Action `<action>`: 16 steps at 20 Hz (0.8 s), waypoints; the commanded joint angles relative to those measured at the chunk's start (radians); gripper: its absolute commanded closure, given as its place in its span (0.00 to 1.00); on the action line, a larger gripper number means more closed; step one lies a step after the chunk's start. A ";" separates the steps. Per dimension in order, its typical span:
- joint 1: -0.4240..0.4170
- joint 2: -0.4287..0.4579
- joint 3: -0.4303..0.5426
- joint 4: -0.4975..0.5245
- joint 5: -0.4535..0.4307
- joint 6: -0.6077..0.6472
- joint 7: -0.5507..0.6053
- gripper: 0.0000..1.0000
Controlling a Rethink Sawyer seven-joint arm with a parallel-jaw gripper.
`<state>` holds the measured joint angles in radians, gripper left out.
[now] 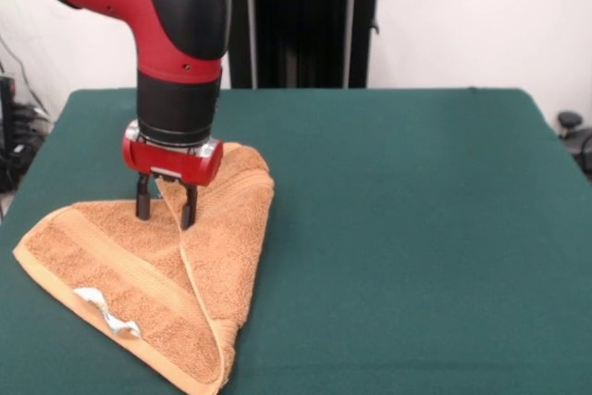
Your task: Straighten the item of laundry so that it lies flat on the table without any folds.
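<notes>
Towel [139,275] folded into rough triangle on green tabletop [416,228], picture-left, near front edge — white tag [106,312] showing at lower hem. Pincer [166,212] down on upper fold w/ fingers apart, straddling raised hem ridge — not clamped.

Towel [185,275] corner (nearest) cut off

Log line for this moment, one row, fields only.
gripper: open, fingers down on towel | towel: folded, triangular, tag showing | table: towel at picture-left | task: not done
</notes>
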<state>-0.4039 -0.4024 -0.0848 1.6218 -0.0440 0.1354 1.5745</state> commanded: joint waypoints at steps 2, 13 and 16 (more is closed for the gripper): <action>0.051 0.076 0.076 -0.014 0.057 0.019 0.202 0.00; 0.036 0.020 0.070 0.099 0.038 -0.009 0.211 0.00; 0.021 0.008 0.076 0.134 0.020 -0.040 0.212 0.00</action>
<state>-0.3953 -0.4041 -0.0953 1.6266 -0.0324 0.1340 1.5745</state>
